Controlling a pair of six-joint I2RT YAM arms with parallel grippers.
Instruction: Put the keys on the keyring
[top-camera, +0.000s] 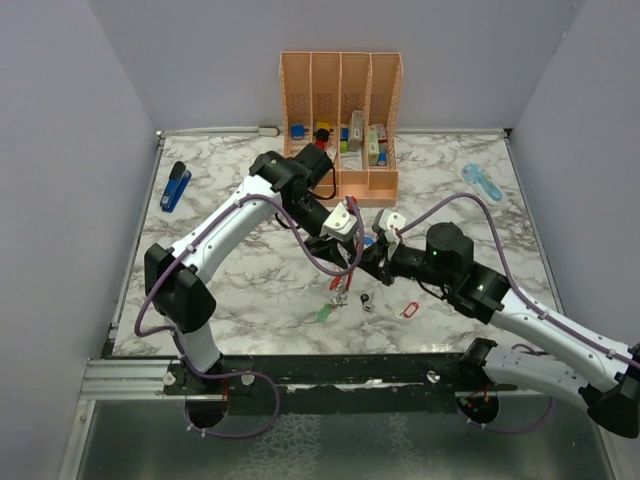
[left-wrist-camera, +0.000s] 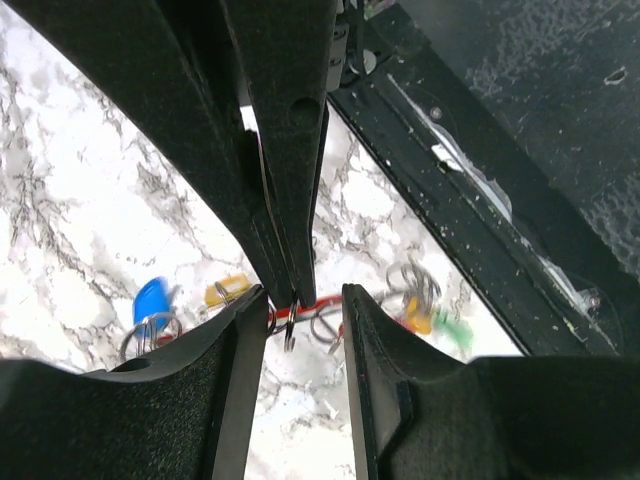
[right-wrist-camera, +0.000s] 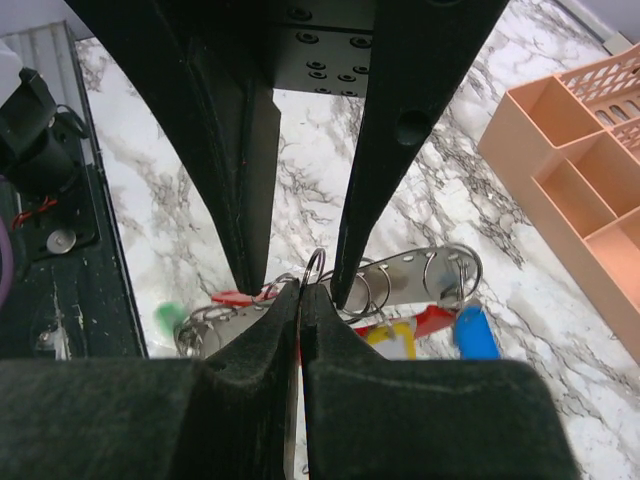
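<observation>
My two grippers meet over the middle of the table. The right gripper (right-wrist-camera: 301, 285) (top-camera: 370, 264) is shut on a key's thin silver split ring (right-wrist-camera: 315, 268) (left-wrist-camera: 288, 325). The left gripper (left-wrist-camera: 305, 295) (top-camera: 349, 268) is open, one finger on each side of that ring and of the right fingertips. Just beyond lies the keyring (right-wrist-camera: 420, 272), a grey metal strip with red parts, carrying several rings. Blue (right-wrist-camera: 475, 332) and yellow (right-wrist-camera: 396, 336) key tags hang by it. A green-tagged key (top-camera: 325, 314) hangs there too, nearer the front.
An orange desk organizer (top-camera: 340, 100) stands at the back centre. A blue object (top-camera: 174, 186) lies at the far left and a light-blue one (top-camera: 482, 182) at the far right. A tiny red oval loop (top-camera: 408, 309) and a small dark piece (top-camera: 367, 302) lie near the black front rail (top-camera: 330, 370).
</observation>
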